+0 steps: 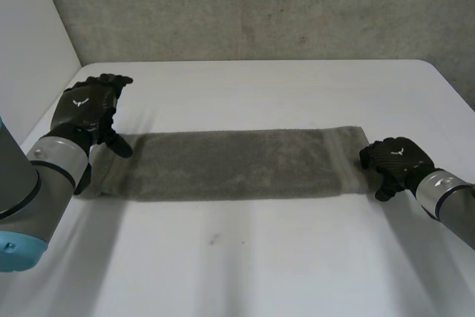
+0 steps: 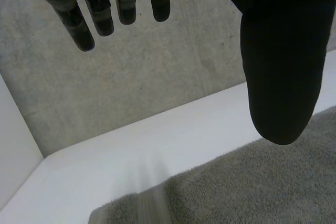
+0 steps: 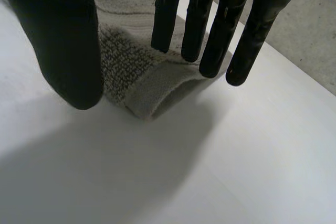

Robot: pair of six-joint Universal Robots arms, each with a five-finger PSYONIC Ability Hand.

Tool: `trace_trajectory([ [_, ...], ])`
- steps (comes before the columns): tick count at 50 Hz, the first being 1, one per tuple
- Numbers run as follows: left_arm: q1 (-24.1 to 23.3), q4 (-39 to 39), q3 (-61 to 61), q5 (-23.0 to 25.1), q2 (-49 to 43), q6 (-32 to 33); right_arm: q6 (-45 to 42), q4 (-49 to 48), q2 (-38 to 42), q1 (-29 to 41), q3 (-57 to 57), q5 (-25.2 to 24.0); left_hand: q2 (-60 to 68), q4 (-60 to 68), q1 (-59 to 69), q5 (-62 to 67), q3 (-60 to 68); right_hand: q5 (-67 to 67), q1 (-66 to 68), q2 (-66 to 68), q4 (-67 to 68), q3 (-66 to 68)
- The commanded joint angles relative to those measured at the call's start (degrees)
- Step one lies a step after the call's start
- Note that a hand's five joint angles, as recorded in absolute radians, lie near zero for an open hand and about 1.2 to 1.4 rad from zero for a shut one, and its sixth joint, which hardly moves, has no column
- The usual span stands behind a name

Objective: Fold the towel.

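- Hands, L to R: left robot hand (image 1: 89, 105) hovers over left end of towel (image 1: 237, 165), fingers (image 2: 84, 24) loose, nothing held.
- Towel: one, grey, flat across bench (image 1: 245, 257); prob. soft, light, floppy, so grab end corners.
- At right end: right robot hand (image 1: 397, 161), fingers (image 3: 198, 19) straight, unclenched, over its edge.
- Count: 1 towel, 2 hands.

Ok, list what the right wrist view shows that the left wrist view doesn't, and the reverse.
Right wrist view: the right hand, fingers straight and thumb apart, over the thick, layered end of the towel. Left wrist view: the left hand, open, above the towel's other end, with a concrete wall behind. Both: grey towel lying on the white table.
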Motion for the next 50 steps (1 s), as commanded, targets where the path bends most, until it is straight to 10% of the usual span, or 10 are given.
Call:
trace_trajectory([
  [1, 0.13, 0.03, -0.50, 0.03, 0.00, 0.01, -0.23, -2.07, 2.43, 0.01, -1.66, 0.11, 0.53, 0.37, -0.17, -1.66, 0.47, 26.77, 30.46, 25.14, 25.22, 25.17],
  [3, 0.13, 0.03, -0.59, -0.06, 0.00, 0.01, -0.05, -2.25, 3.13, -0.07, -2.89, 1.08, 0.53, 0.37, -0.17, -1.66, 0.47, 44.35, 48.03, 42.71, 42.79, 42.74],
  [16, 0.13, 0.03, -1.47, -0.15, 0.09, 0.10, -7.94, -1.90, 3.57, -12.52, -8.60, 11.71, 0.53, 0.37, -0.17, -1.66, 0.47, 44.38, 48.06, 42.74, 42.82, 42.77],
  [31, 0.13, 0.03, -1.65, -0.24, 0.44, 0.27, -10.34, -1.90, -2.49, -20.82, -10.01, 11.45, 0.53, 0.37, -0.17, -1.66, 0.47, 44.38, 48.06, 42.74, 42.82, 42.77],
  [50, 0.04, 0.12, -2.17, -0.32, 0.44, 0.27, -4.89, -2.25, -3.37, 25.33, -19.15, 11.45, 0.53, 0.37, -0.17, -1.66, 0.47, 44.38, 48.06, 42.74, 42.82, 42.77],
])
